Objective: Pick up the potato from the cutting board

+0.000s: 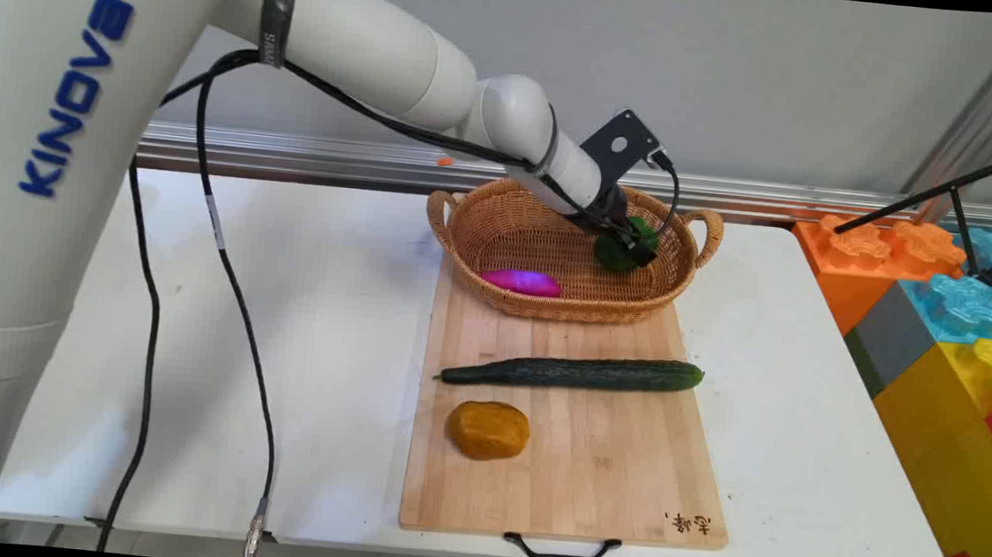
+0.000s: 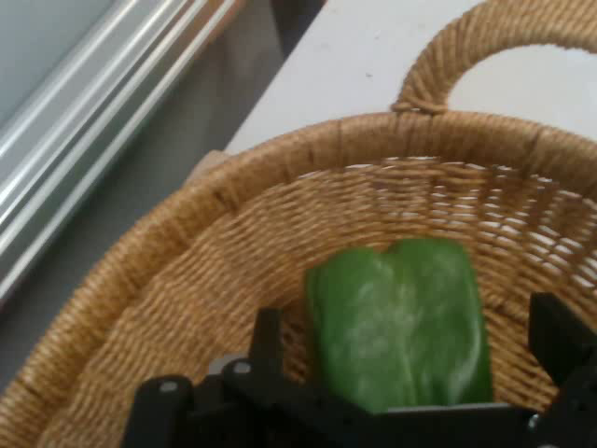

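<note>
The gripper is down inside the wicker basket, at the basket's right end, with a green pepper sitting between its fingers. In the hand view the pepper fills the gap between the two black fingers, and they look spread to either side of it rather than pinching it. Honestly I can't tell whether the pads actually touch the pepper, so I'd call the jaws released, with some doubt. The pepper seems to rest on the basket's woven floor, close to the wall, with one of the basket's handles just past it, beyond the fingertips.

Further along the basket floor, away from the jaws, lies a purple-pink vegetable, maybe a sweet potato. The basket sits on the far end of a wooden cutting board. On the board, well apart from the gripper, a long cucumber lies crosswise and a brownish-yellow lump sits just in front of it. All of it is on the white table.
</note>
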Action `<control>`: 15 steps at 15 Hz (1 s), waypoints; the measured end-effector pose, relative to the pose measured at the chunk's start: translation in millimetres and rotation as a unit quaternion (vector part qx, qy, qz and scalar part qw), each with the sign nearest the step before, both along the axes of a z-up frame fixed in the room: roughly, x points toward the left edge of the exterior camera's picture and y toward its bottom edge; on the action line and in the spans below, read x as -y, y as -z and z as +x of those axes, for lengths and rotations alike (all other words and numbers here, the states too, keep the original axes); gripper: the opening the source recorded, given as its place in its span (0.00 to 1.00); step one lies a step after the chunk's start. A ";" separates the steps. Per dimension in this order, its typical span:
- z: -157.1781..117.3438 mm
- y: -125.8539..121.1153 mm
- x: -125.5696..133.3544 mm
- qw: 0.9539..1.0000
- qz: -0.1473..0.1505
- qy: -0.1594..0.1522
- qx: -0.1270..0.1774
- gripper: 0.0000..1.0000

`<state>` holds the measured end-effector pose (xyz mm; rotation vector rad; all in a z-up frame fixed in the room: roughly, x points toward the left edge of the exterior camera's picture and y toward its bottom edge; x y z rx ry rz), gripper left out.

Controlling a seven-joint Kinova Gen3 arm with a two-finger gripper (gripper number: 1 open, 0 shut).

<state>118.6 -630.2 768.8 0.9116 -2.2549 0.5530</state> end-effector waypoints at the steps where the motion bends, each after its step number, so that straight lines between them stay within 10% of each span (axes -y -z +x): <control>1: -2.1 -3.4 -1.3 1.000 0.001 0.002 -0.004 1.00; 7: -3.4 -46.1 -28.8 0.999 0.001 0.029 -0.019 1.00; 15: 40.4 -112.7 -137.8 0.991 0.067 0.111 0.006 1.00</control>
